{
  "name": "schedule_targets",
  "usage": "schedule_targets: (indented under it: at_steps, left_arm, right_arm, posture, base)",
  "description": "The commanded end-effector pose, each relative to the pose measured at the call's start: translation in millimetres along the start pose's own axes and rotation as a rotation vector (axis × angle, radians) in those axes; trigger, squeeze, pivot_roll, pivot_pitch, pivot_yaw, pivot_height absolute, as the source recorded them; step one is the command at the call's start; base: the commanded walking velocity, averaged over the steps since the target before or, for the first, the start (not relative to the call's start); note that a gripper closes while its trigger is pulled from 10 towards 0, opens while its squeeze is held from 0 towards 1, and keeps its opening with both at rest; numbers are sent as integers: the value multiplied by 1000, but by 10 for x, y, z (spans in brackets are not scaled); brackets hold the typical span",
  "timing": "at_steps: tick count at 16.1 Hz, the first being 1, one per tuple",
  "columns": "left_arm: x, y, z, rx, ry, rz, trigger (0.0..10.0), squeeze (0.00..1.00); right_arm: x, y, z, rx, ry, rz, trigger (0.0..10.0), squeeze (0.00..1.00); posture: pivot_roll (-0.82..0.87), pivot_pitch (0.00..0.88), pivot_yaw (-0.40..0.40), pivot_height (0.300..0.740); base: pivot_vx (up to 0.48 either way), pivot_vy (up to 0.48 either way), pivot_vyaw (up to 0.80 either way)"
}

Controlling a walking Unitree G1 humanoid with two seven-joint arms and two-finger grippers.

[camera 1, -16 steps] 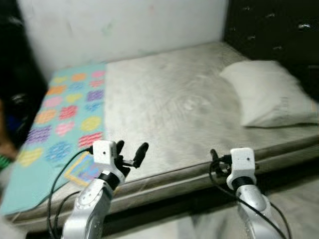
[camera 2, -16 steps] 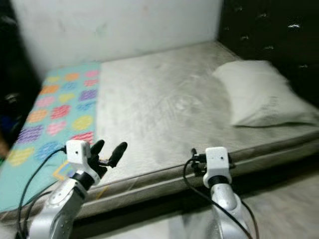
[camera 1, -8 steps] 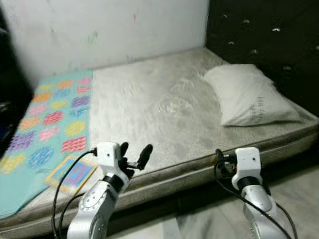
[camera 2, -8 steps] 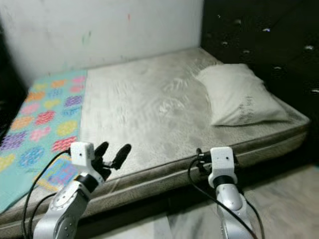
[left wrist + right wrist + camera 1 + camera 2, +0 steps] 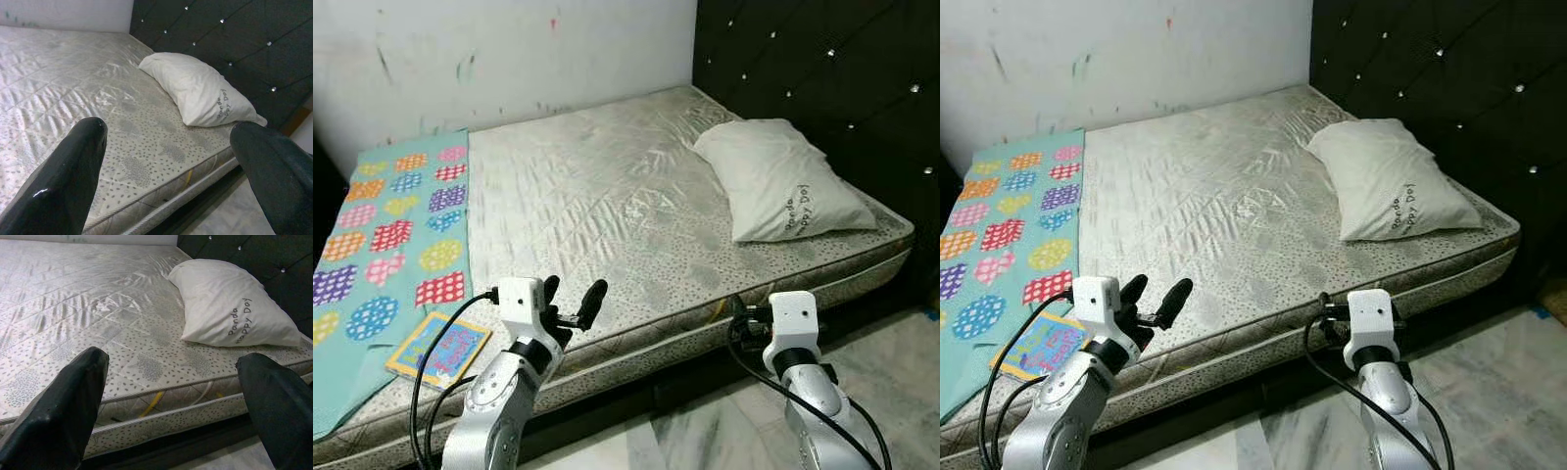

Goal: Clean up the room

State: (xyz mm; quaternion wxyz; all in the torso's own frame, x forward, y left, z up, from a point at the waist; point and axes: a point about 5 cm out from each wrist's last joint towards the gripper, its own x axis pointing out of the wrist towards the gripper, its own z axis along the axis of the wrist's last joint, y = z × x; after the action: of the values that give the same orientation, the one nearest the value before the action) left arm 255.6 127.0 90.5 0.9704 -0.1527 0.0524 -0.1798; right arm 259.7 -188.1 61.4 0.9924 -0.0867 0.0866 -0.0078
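The robot stands at the long side of a bed point(image 5: 636, 211), both arms raised in front of it and carrying nothing. The left claw point(image 5: 570, 303) hangs over the bed's near edge with its fingers spread wide; the right claw point(image 5: 171, 396) is just off that edge, fingers likewise wide apart in its wrist view, with the side of the mattress between them. On the bed lie the things a tidy-up would concern: a white pillow point(image 5: 773, 181) at the head end, against the dark tufted headboard point(image 5: 822, 69); a teal patterned sheet point(image 5: 382, 245) spread over the foot end; and a small colourful book point(image 5: 438, 349) on that sheet, close to the bed's near edge and nearest the left claw. The book looks like the likeliest stray item. It lies flat, so pinching it from above would probably slip; better to bring the left claw low along the bed edge, catch the book's near side between the fingers, and avoid snagging the sheet beneath. The pillow seems already in place.
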Motion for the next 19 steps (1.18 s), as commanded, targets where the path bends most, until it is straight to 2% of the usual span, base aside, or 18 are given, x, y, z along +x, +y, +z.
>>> schedule_targets:
  at_steps: [1, 2, 3, 4, 8, 10, 12, 16, 19]
  left_arm:
    - [-1, 71, 16, 37, -2, 38, 10000, 0]
    - [13, 125, 25, 66, -7, 79, 10000, 0]
    - [36, 221, 59, 84, -9, 134, 10000, 0]
    - [37, 228, 58, 84, -4, 136, 10000, 0]
    - [34, 354, 202, 137, -47, 203, 10000, 0]
    - [11, 411, 249, 158, -70, 227, 10000, 0]
    - [33, 453, 279, 180, -82, 243, 10000, 0]
    - [186, 479, 397, 223, -98, 211, 10000, 0]
    - [237, 549, 364, 247, -81, 215, 10000, 0]
  right_arm:
    - [14, 29, 22, 3, -12, 17, 10000, 0]
    - [27, 43, 44, -1, -25, 31, 10000, 0]
    - [91, 125, 155, 17, -75, 89, 10000, 0]
    - [100, 138, 165, 23, -78, 95, 10000, 0]
    - [306, 454, 371, 102, -133, 203, 10000, 0]
    - [354, 546, 410, 114, -148, 227, 10000, 0]
    - [419, 576, 442, 121, -165, 223, 10000, 0]
    - [578, 600, 514, 139, -193, 187, 10000, 0]
    - [641, 603, 537, 149, -203, 167, 10000, 0]
  posture:
    - [-142, 0, 78, 740]
    - [-141, 0, 77, 740]
    - [-123, 0, 61, 740]
    - [-123, 0, 61, 740]
    - [-52, 0, 33, 740]
    - [-33, 0, 34, 740]
    - [-21, 0, 46, 740]
    - [-17, 0, 99, 740]
    - [-33, 0, 115, 740]
  base:
    - [0, 0, 0]
    - [0, 0, 0]
    - [0, 0, 0]
    - [0, 0, 0]
    - [0, 0, 0]
    - [0, 0, 0]
    - [0, 0, 0]
    - [0, 0, 0]
    - [0, 0, 0]
